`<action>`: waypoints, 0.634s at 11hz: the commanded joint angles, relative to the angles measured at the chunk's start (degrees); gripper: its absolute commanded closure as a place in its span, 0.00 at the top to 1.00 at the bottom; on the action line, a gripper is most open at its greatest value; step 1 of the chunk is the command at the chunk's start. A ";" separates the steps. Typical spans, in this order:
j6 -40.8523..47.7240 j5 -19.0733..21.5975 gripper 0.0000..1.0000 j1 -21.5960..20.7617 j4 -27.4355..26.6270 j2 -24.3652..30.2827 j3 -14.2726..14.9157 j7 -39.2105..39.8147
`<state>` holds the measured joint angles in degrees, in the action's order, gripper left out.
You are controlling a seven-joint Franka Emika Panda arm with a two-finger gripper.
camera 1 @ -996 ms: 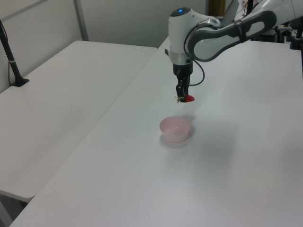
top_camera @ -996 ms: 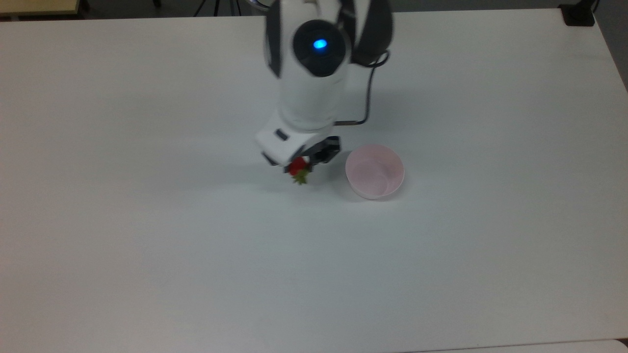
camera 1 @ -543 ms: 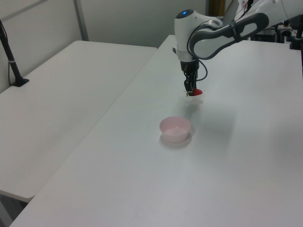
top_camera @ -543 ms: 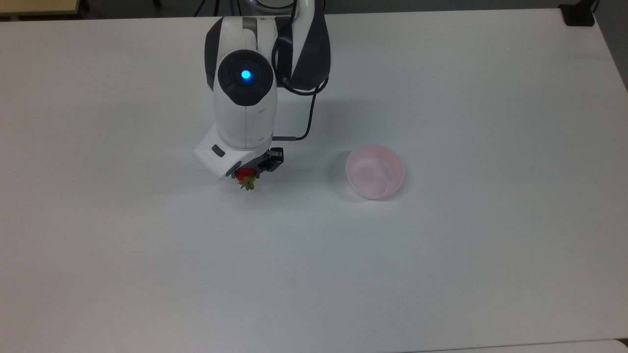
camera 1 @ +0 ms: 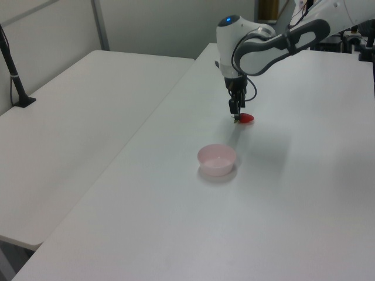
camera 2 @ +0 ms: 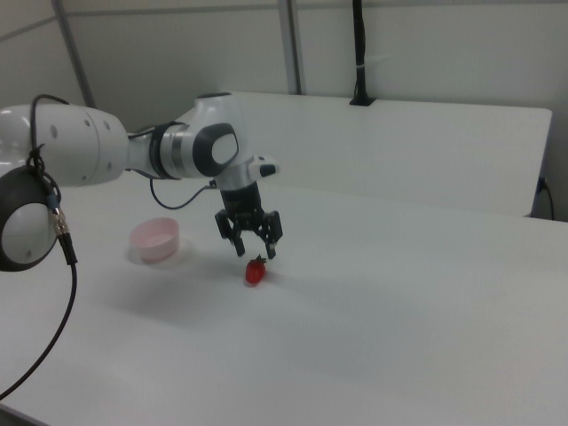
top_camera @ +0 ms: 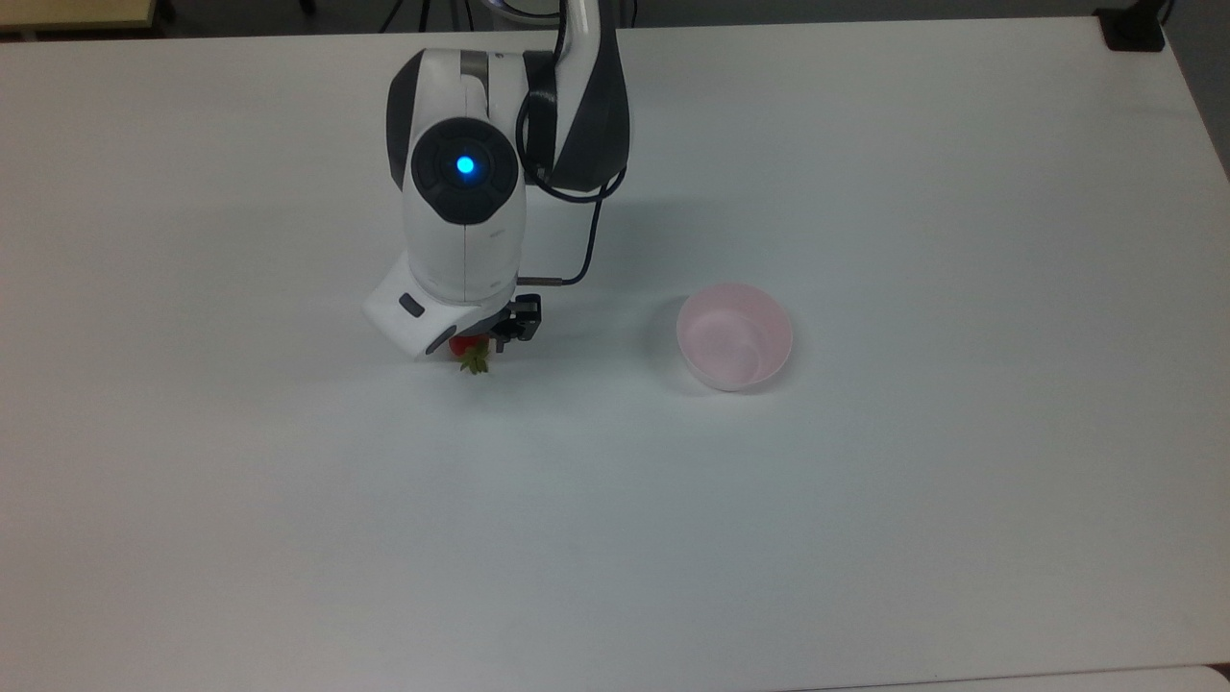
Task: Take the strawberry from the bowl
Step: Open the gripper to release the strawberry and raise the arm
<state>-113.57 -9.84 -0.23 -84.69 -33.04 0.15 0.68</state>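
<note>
The strawberry [camera 2: 256, 272], glossy red with a green cap, lies on the white table just below my gripper [camera 2: 256, 252]. The fingers are spread open, straddling it from above and not clamping it. In the left view the strawberry [camera 1: 246, 118] rests on the table beside the gripper [camera 1: 235, 116]. In the top view the hand covers most of the strawberry [top_camera: 471, 354], and its green cap pokes out under the gripper [top_camera: 483, 338]. The pale pink bowl [top_camera: 694, 354] stands empty toward the top view's right, well apart from the gripper. The bowl [camera 1: 206, 165] [camera 2: 160, 252] is also visible in both side views.
A black cable [top_camera: 588, 240] loops from the arm down to the hand. A second white table [camera 1: 88, 117] adjoins on the left view's left, with a black post [camera 1: 13, 70] on it. A black clamp [top_camera: 1134, 29] sits at the top view's far right corner.
The arm carried the strawberry toward the top view's left, away from the bowl, and lowered. The fingers have opened, and the strawberry now lies on the table.
</note>
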 commanded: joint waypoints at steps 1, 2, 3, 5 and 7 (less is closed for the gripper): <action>2.71 -0.44 1.00 -0.65 -1.80 8.66 -0.32 0.11; 6.40 -0.01 1.00 -1.26 -1.80 12.00 -0.50 -0.24; 10.43 0.34 1.00 -2.57 -1.89 15.16 -0.50 -1.11; 15.81 1.66 1.00 -3.55 -2.15 20.71 -0.41 -6.89; 18.46 3.07 1.00 -5.12 -5.38 25.72 -0.24 -10.25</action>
<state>-96.56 -8.03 -3.86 -84.62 -12.81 -0.49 -6.21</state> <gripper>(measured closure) 0.000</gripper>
